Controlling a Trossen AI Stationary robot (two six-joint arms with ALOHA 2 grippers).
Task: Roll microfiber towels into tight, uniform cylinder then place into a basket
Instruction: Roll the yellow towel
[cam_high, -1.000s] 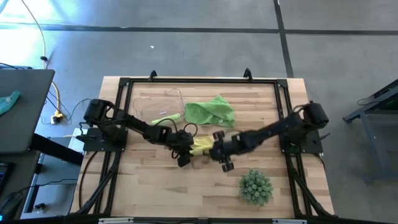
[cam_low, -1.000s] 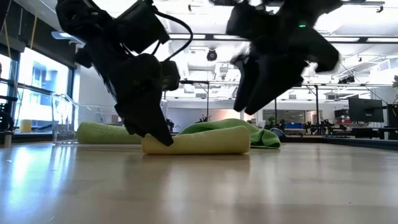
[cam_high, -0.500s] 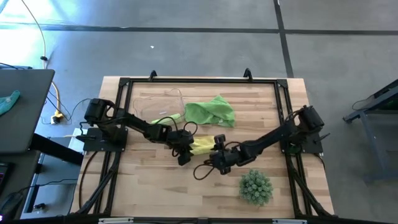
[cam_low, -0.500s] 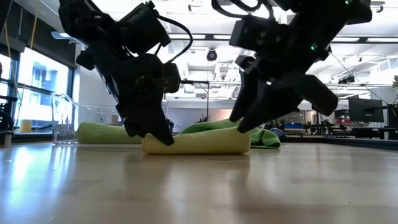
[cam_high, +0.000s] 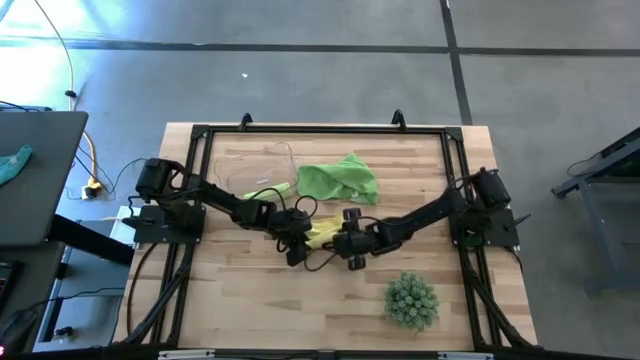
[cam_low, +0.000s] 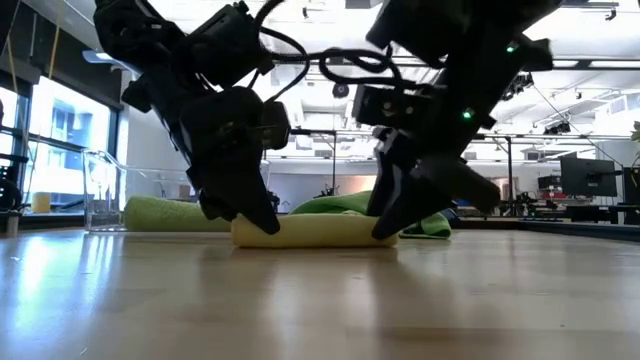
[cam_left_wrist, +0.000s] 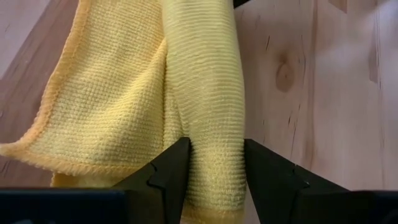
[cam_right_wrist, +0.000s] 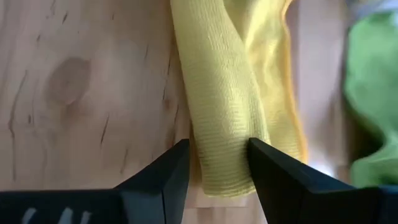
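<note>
Yellow towel (cam_high: 322, 235) lies mid-table as a part-rolled tube, long axis running left to right between the arms. Left gripper (cam_high: 295, 250) straddles its left end, right gripper (cam_high: 352, 248) its right end, each part open across the roll; a loose flap trails on the far side. Clear basket (cam_high: 255, 165) sits well apart, nearer the left arm.

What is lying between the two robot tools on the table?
The rolled yellow towel lies between the left tool and the right tool, one at each end. The low view shows it best.
</note>
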